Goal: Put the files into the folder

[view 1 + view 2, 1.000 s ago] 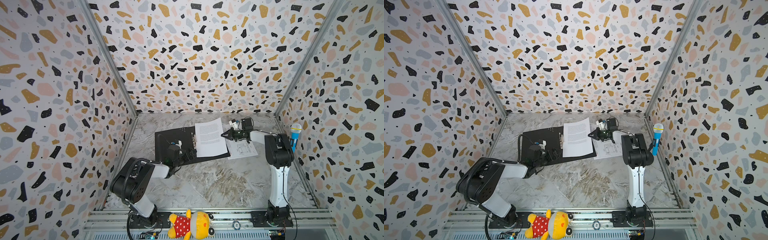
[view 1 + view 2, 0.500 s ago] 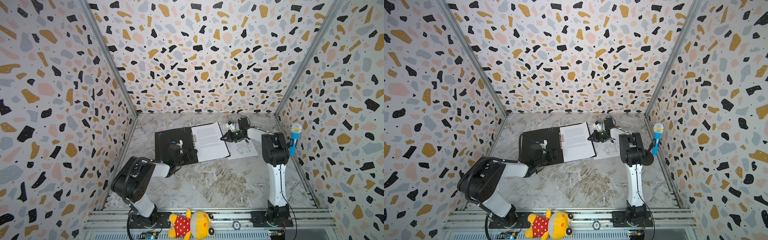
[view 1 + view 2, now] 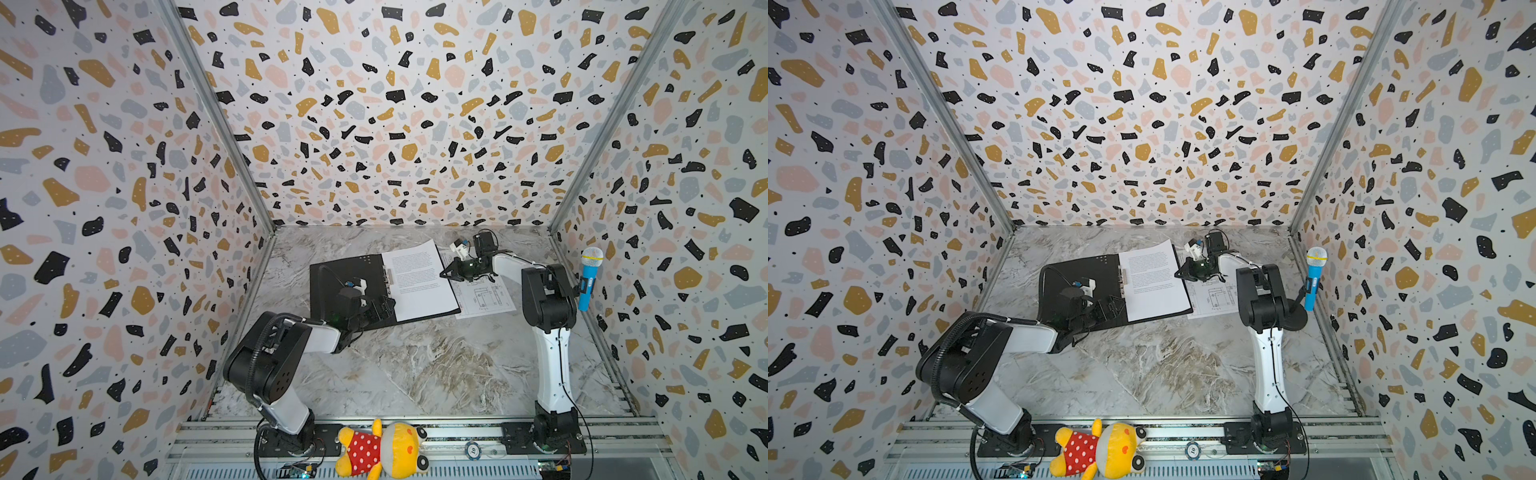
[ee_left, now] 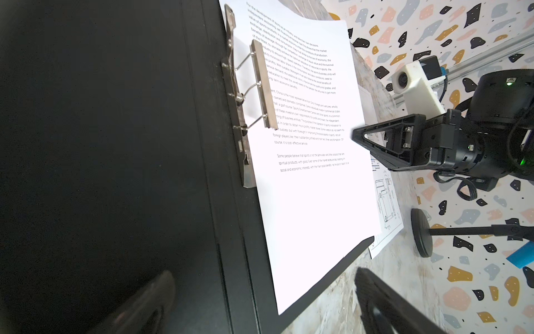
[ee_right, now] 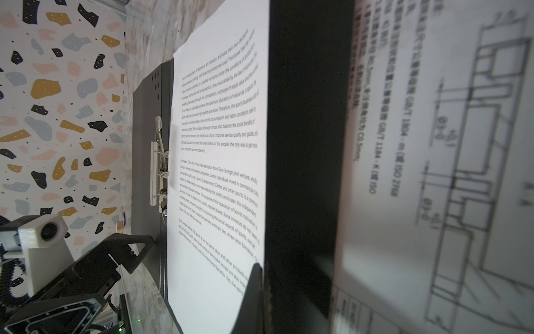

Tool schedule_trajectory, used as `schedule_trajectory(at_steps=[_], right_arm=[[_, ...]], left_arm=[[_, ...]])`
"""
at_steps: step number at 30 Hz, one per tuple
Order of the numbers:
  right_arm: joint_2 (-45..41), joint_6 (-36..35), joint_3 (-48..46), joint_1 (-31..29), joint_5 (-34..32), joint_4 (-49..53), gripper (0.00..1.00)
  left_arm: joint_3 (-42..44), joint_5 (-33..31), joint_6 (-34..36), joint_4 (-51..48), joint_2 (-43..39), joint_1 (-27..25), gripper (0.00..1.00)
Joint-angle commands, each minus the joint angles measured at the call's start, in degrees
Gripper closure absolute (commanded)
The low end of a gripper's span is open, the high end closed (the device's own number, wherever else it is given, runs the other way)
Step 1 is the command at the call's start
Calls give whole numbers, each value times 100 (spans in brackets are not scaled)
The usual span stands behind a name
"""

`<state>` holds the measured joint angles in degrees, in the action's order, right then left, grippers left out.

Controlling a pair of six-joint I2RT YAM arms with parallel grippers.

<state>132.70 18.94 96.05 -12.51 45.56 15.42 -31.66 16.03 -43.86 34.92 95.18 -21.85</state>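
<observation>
The folder point(image 3: 332, 282) point(image 3: 1067, 274) lies open on the marble table, black inside up, with its metal spine clip point(image 4: 261, 86) raised. The printed text sheet point(image 3: 419, 282) point(image 3: 1152, 282) point(image 4: 312, 202) point(image 5: 216, 173) rests on the folder's right half. My right gripper point(image 3: 444, 274) point(image 3: 1178, 273) point(image 4: 357, 136) point(image 5: 264, 297) is shut on that sheet's right edge. The drawing sheet point(image 3: 486, 297) point(image 3: 1214, 299) point(image 5: 433, 173) lies on the table beside the folder, partly under the right gripper. My left gripper point(image 3: 384, 305) point(image 3: 1115, 305) point(image 4: 260, 306) stands open at the folder's near edge by the spine, holding nothing.
A blue toy microphone point(image 3: 588, 282) stands on a black round base point(image 4: 422, 231) by the right wall, close to the right arm. A yellow plush toy point(image 3: 382, 451) lies on the front rail. Terrazzo-patterned walls close in three sides.
The text sheet, held tilted up over the folder a second ago, now lies down on the right half. My right gripper came down and leftward with it. The left arm stayed put.
</observation>
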Motion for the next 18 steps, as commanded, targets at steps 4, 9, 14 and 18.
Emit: schedule_trajectory(at_steps=[4, 9, 14, 18], right_arm=[[-122, -92, -23, -41, -48, 126, 100], [-172, 1, -128, -41, -68, 29, 100], [-187, 7, -83, -43, -114, 34, 100], [-226, -36, -80, -36, -172, 71, 98]], left_arm=[[10, 18, 78, -328, 115, 31, 0], [35, 7, 60, -302, 107, 31, 0], [55, 3, 78, -310, 89, 31, 0], [55, 0, 70, -301, 97, 29, 0]])
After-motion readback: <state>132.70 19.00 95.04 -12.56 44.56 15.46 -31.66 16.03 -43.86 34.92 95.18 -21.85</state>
